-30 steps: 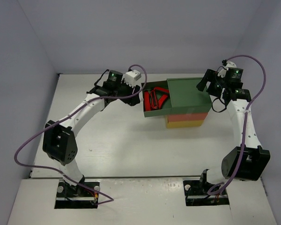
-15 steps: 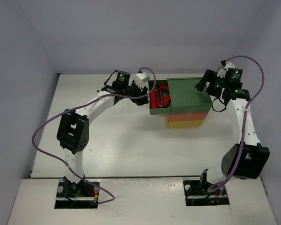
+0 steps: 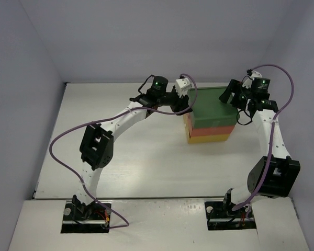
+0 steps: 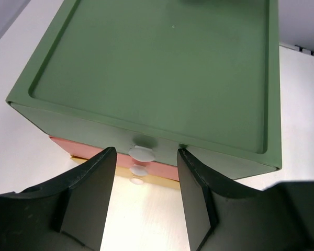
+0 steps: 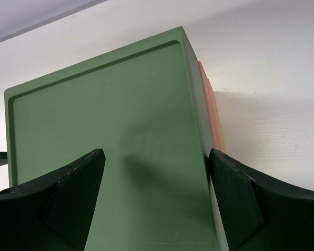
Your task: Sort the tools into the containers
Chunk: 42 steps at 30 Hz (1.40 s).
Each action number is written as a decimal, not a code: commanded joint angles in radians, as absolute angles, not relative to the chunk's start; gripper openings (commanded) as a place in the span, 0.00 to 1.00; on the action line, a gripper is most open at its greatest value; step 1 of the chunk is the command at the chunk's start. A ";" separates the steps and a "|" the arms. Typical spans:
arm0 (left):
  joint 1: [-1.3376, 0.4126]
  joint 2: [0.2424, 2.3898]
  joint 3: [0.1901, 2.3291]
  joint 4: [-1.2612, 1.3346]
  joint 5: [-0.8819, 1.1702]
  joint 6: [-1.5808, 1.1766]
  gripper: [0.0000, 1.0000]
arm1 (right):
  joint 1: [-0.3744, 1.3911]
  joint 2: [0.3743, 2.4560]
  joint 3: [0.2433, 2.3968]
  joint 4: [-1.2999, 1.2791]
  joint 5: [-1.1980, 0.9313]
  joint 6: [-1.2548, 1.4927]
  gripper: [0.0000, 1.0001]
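The stacked drawer unit [image 3: 212, 107] stands at the back right of the table, with a green top layer, a red-orange middle [image 3: 212, 130] and a yellow bottom [image 3: 209, 139]. All its drawers are shut. No tools show in any view. My left gripper [image 3: 186, 100] is open at the unit's left face. In the left wrist view [image 4: 145, 157] its fingers [image 4: 89, 198] stand on either side of the green drawer's pale knob [image 4: 142, 153]. My right gripper [image 3: 231, 94] is open and empty at the unit's right rear. In the right wrist view [image 5: 157, 157] it hangs over the green top [image 5: 104, 120].
Pale knobs of the red-orange drawer [image 4: 139, 170] and the yellow drawer [image 4: 137, 181] sit below the green one. The white table [image 3: 136, 146] is walled by grey panels at the left, back and right. Purple cables loop from both arms.
My left gripper has moved right against the green drawer, and the drawer has slid shut. The red tools that lay in it are now hidden. The right arm has barely moved.
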<state>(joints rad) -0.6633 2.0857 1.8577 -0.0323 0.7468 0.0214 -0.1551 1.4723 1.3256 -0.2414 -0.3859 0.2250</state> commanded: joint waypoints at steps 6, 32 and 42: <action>-0.697 2.096 1.953 0.114 0.708 -0.040 0.48 | -0.144 1.464 1.345 -0.198 -0.412 0.239 0.79; -0.455 0.975 1.299 -0.441 -0.384 -0.130 0.79 | 0.034 0.813 1.193 -0.207 0.288 0.112 1.00; -0.451 0.801 1.136 -0.460 -0.503 -0.150 0.80 | 0.063 0.671 1.030 -0.206 0.329 0.140 1.00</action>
